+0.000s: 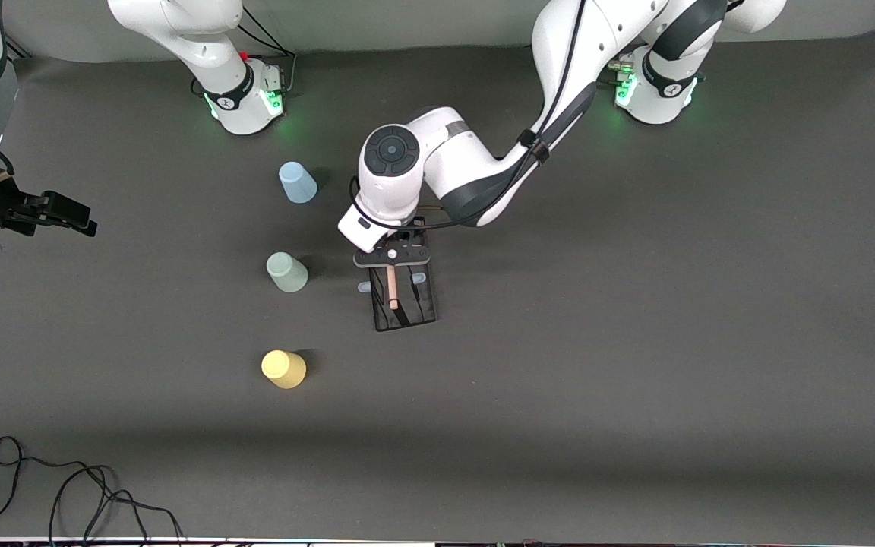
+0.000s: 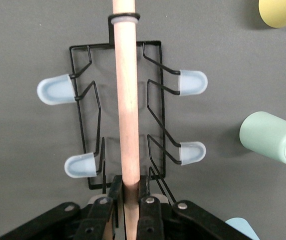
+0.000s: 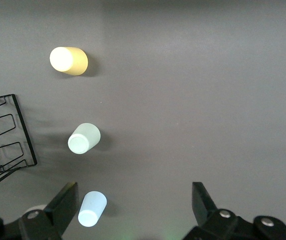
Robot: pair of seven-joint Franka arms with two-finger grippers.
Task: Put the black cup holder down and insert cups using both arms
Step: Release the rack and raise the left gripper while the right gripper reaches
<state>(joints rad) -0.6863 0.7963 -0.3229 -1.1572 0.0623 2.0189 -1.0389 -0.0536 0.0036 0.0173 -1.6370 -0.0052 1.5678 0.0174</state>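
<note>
Left pincer [image 2: 128, 200] clamped on the wooden rod [image 2: 126, 100] of the black cup holder [image 1: 404, 300], which stands mid-surface, rod pointing toward the front camera. Right pincer [image 3: 135, 207] gapes wide, waiting over its own end, nearest the blue cup [image 3: 91, 209]; mint cup [image 3: 84, 138] and yellow cup [image 3: 68, 60] sit just beside the holder.

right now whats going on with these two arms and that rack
The left gripper has its jaws around the wooden handle of the black cup holder, which stands on the table. The blue cup, green cup and yellow cup sit beside it, none on a prong. The right gripper waits, jaws open.
</note>
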